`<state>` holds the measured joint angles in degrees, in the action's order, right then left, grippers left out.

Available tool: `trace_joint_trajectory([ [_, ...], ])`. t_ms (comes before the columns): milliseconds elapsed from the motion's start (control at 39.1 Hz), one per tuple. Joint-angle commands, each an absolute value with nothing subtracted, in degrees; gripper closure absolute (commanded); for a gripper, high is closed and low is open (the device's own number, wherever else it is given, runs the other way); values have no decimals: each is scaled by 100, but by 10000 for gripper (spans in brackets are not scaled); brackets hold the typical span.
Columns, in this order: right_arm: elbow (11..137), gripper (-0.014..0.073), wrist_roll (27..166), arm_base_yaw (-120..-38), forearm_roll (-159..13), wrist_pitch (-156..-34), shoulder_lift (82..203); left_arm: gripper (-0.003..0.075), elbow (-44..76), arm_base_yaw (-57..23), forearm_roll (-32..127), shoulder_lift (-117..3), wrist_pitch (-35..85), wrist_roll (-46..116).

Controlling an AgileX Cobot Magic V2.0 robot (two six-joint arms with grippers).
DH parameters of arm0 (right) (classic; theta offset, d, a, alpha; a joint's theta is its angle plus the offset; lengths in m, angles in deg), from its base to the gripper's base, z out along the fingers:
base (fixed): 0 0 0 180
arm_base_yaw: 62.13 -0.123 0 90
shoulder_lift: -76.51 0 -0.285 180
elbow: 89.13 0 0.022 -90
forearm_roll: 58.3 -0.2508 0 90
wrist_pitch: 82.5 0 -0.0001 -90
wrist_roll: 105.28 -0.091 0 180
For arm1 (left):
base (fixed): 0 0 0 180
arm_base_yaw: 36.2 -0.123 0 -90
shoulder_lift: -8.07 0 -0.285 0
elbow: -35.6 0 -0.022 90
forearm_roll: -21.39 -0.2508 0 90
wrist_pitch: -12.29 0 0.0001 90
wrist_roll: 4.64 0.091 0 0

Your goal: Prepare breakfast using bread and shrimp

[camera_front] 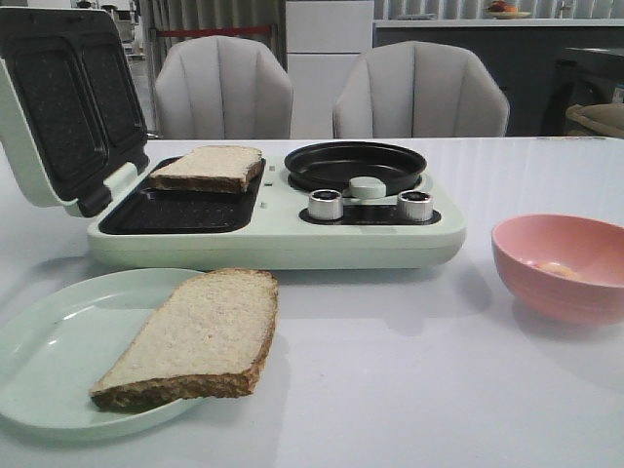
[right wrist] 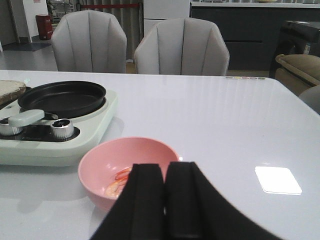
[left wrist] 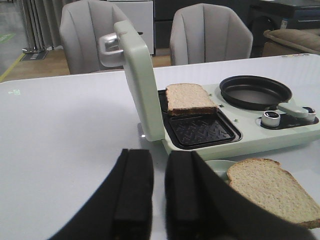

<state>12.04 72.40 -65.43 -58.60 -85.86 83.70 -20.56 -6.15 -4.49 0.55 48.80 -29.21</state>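
You are in a dining-kitchen showroom: beyond the pincer (right wrist: 165,200), a white table (camera_front: 409,370), padded chairs (camera_front: 419,93), dark cabinets (right wrist: 235,30).

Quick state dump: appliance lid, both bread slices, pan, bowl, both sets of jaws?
Breakfast maker lid: open, tipped back.
Bread slice on grill plate: lying flat on the far half, near half bare.
Bread slice on plate: flat, overhanging the green plate rim.
Frying pan: empty.
Pink bowl: upright, holds shrimp.
Left gripper: jaws shut, empty.
Right gripper: jaws shut, empty.
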Motion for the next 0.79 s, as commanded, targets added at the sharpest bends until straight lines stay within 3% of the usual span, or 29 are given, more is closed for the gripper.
trace_joint_trajectory([
  [0,1309,453,7278,-6512,-5830,-7592,8246,535,-1919,-588,-550,131,4415,-2964],
  [128,1501,453,7253,-6512,-5862,-6964,8246,535,-1919,-588,-550,131,4404,-2964],
  [435,3263,453,7243,-6512,-5951,-9491,9282,535,-1919,-588,-558,131,4359,-2964],
  [767,3420,451,7243,-6512,-6134,-9712,9614,535,-1919,-588,-589,131,4359,-2964],
])
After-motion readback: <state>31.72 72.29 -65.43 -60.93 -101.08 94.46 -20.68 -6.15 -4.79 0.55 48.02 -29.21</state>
